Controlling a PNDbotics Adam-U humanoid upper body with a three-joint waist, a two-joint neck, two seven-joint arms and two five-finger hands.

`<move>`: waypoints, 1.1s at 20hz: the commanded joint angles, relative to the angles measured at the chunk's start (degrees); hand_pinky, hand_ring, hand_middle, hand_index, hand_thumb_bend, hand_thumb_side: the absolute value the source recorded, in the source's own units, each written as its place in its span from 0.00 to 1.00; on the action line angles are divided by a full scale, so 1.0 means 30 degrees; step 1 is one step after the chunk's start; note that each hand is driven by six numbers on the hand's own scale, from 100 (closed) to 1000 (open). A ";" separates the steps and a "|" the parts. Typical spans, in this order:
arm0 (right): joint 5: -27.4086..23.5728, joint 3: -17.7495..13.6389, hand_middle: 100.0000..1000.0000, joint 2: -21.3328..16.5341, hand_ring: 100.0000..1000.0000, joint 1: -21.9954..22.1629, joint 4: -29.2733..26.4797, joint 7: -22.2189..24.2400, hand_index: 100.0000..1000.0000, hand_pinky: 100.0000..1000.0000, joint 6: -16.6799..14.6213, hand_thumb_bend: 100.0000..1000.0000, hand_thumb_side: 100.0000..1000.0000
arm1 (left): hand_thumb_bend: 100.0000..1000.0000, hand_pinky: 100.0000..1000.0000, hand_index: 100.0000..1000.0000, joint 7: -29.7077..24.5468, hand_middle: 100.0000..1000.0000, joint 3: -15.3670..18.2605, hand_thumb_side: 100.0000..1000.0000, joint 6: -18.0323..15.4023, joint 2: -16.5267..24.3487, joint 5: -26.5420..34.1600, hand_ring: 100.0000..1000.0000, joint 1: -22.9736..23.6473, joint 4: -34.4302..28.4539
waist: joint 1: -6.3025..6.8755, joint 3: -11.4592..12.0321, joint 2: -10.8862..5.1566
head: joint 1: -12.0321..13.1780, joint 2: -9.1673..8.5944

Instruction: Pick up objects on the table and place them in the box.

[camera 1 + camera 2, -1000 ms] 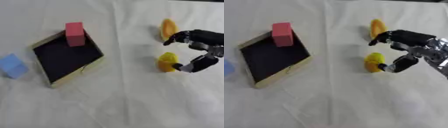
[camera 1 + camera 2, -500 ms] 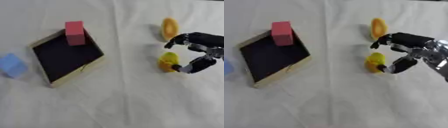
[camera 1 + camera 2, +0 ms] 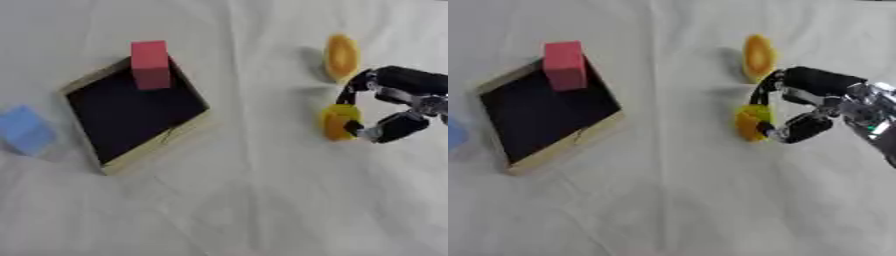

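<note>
At the right of the frame, the right hand [image 3: 815, 107] reaches in from the edge over a white cloth [image 3: 262, 200]. Its fingers [image 3: 765, 90] and thumb curl round a yellow piece [image 3: 750, 121], pinching it from above and below; whether the piece has left the cloth cannot be told. Just above the hand, near the top of the frame, lies a second yellow-orange piece [image 3: 341, 56], apart from the fingers. Left of centre sits the box [image 3: 133, 150], a shallow wooden-rimmed tray with a dark floor, turned askew. A red block [image 3: 150, 64] stands at its upper corner. A blue block [image 3: 24, 129] lies on the cloth at the far left, just outside the box.
</note>
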 commanded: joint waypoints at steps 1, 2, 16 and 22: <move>-0.0656 -0.0178 0.41 -0.0430 0.75 -0.0284 0.0021 -0.0443 0.57 0.85 0.0233 0.00 0.17 | 0.00 0.66 0.74 -0.0060 0.56 0.0025 0.54 -0.0034 0.0173 0.0113 0.61 -0.0246 -0.0282 | -0.0017 -0.0007 -0.0045 | -0.0013 -0.0068; -0.0889 -0.0178 0.40 -0.0424 0.74 -0.0282 0.0032 -0.0583 0.56 0.85 0.0331 0.00 0.20 | 0.00 0.66 0.74 -0.0066 0.56 0.0026 0.54 -0.0039 0.0170 0.0110 0.61 -0.0252 -0.0282 | -0.0024 -0.0006 -0.0051 | -0.0006 -0.0060; -0.2998 -0.1416 0.31 -0.0884 0.71 -0.0506 -0.2606 -0.1684 0.48 0.85 0.1014 0.00 0.20 | 0.00 0.66 0.74 0.0027 0.57 0.0114 0.53 -0.0064 0.0225 0.0110 0.61 -0.0156 -0.0282 | -0.0088 -0.0137 -0.0336 | 0.0004 0.0082; -0.3625 -0.2215 0.32 -0.1336 0.70 -0.1990 -0.5873 -0.1647 0.49 0.85 0.1598 0.00 0.19 | 0.00 0.66 0.74 0.0058 0.57 0.0116 0.52 -0.0091 0.0364 0.0093 0.61 -0.0116 -0.0282 | -0.0145 -0.0196 -0.0530 | -0.0027 0.0093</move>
